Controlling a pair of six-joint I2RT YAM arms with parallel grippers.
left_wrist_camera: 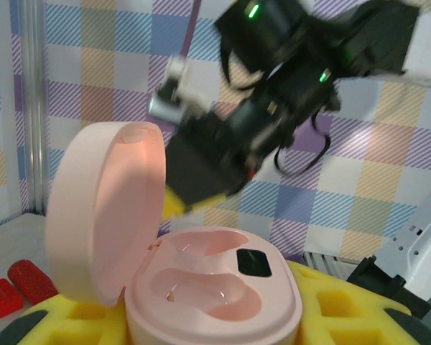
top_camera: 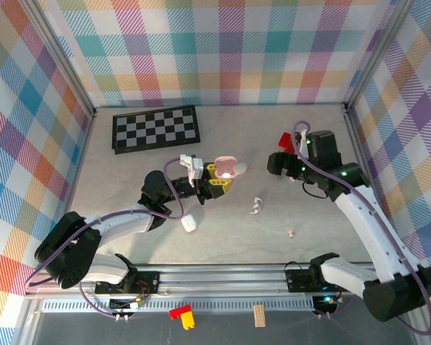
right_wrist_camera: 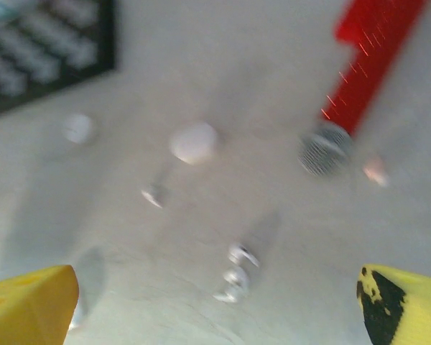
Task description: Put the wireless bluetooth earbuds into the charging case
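Because lying loose and close together on the grey tabletop [top_camera: 316,208], could have skidded away or come up two at once under a pinch: tiny white short-stemmed plastic earbuds [top_camera: 256,206], at five o'clock from the open pink pebble-shaped charging case [top_camera: 228,168]. Found both moulded wells of it seemingly empty, lid [left_wrist_camera: 104,208] up. Clamped it between yellow foam pads [left_wrist_camera: 337,305] of the left gripper [top_camera: 220,180]; might have tipped it with a hard push. Had the right gripper [top_camera: 274,165], at three o'clock, spread wide, grasping nothing. Noted a closed white pebble-shaped case [top_camera: 189,223] at seven o'clock.

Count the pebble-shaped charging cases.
2: a white case on the table by the left arm; the pink case, open, in the left gripper. A white oval beside it may be another.
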